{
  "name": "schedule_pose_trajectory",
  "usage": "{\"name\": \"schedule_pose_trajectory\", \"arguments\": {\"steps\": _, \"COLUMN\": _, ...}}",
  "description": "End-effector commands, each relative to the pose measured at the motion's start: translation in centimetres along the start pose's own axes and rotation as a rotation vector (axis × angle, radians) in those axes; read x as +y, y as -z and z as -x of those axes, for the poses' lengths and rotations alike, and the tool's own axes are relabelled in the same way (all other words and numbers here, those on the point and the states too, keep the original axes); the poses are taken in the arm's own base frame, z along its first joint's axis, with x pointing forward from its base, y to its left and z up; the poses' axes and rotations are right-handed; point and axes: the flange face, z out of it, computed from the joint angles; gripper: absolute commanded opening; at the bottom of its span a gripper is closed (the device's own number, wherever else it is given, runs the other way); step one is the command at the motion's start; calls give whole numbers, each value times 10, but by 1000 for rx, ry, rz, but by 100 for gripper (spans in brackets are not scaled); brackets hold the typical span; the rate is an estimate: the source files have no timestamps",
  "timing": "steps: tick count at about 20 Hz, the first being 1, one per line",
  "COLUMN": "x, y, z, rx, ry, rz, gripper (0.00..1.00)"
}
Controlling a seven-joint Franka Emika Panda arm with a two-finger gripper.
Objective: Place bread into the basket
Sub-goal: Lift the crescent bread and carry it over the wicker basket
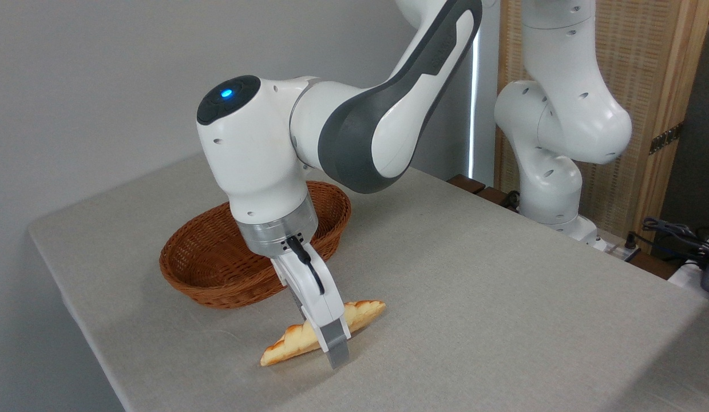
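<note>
The bread [291, 340], a long flat braided loaf with toasted patches, lies diagonally on the grey tablecloth in front of the basket [217, 257]. The basket is an oval reddish-brown wicker one and looks empty where I can see into it. My gripper [334, 346] is down at the loaf's middle, straddling it. The near finger [337, 349] stands in front of the bread with its tip at the table. The far finger is hidden behind the loaf and the hand, so I cannot see whether the jaws press on the bread.
The table [474, 297] carries only the basket and the loaf; its left edge and back left corner are close by. The arm's base [554, 189] stands at the back right, with cables and gear [686, 246] at the far right edge.
</note>
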Motion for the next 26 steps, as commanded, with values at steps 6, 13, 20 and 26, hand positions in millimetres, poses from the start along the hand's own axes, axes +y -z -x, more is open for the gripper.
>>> {"name": "schedule_pose_trajectory", "arguments": {"steps": 6, "x": 1, "y": -3, "z": 1, "rx": -7, "ry": -11, "rz": 14, "gripper": 44}}
{"name": "schedule_pose_trajectory", "arguments": {"steps": 13, "x": 8, "y": 36, "z": -3, "rx": 92, "ry": 15, "rz": 4, "gripper": 45}}
{"name": "schedule_pose_trajectory", "arguments": {"steps": 20, "x": 29, "y": 69, "z": -38, "rx": 125, "ry": -3, "rz": 0, "gripper": 44}}
{"name": "schedule_pose_trajectory", "arguments": {"steps": 26, "x": 69, "y": 129, "z": -77, "rx": 279, "ry": 64, "rz": 19, "gripper": 50}}
